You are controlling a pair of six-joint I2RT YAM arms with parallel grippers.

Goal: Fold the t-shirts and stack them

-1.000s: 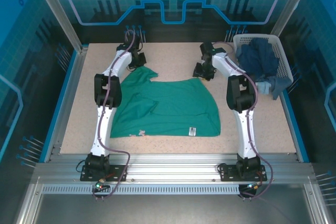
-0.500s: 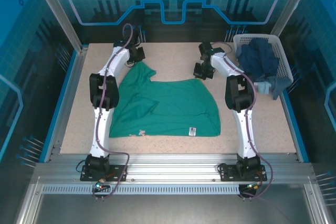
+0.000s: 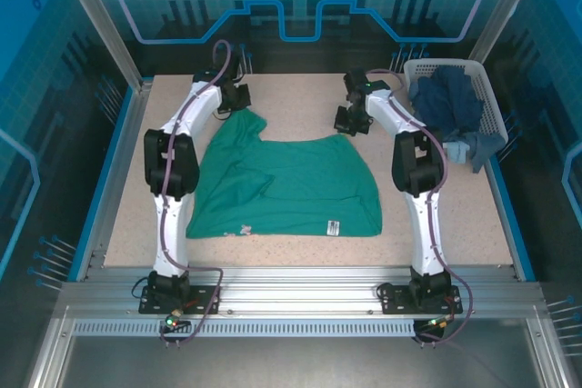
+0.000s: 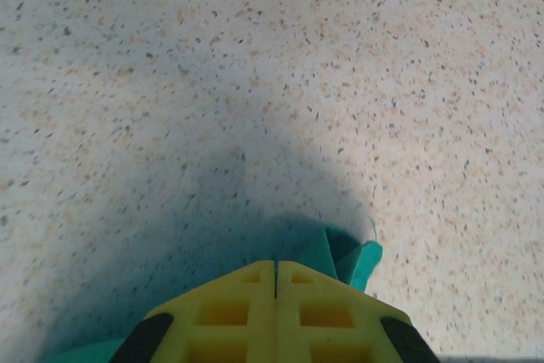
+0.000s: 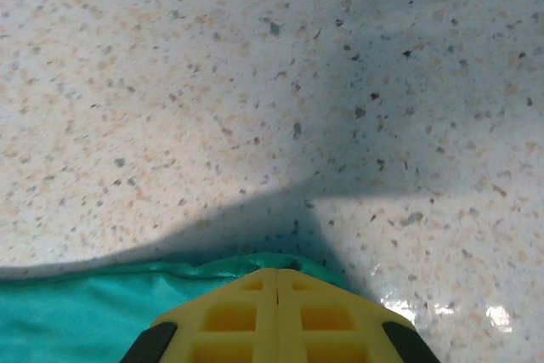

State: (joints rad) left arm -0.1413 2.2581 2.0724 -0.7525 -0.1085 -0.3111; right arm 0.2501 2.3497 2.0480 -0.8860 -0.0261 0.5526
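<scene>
Two grips on teal t-shirt (image 3: 291,188), left gripper (image 4: 275,266) clenched, right gripper (image 5: 279,278) newly clenched

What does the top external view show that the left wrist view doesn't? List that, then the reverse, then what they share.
Top external, not left wrist: the basket of navy t-shirts, the right gripper, a white label on spread cloth. Left wrist, not top external: yellow fingers pressed together, the teal t-shirt bunched at their tip. Both: that teal t-shirt, the left gripper, the speckled table.
</scene>
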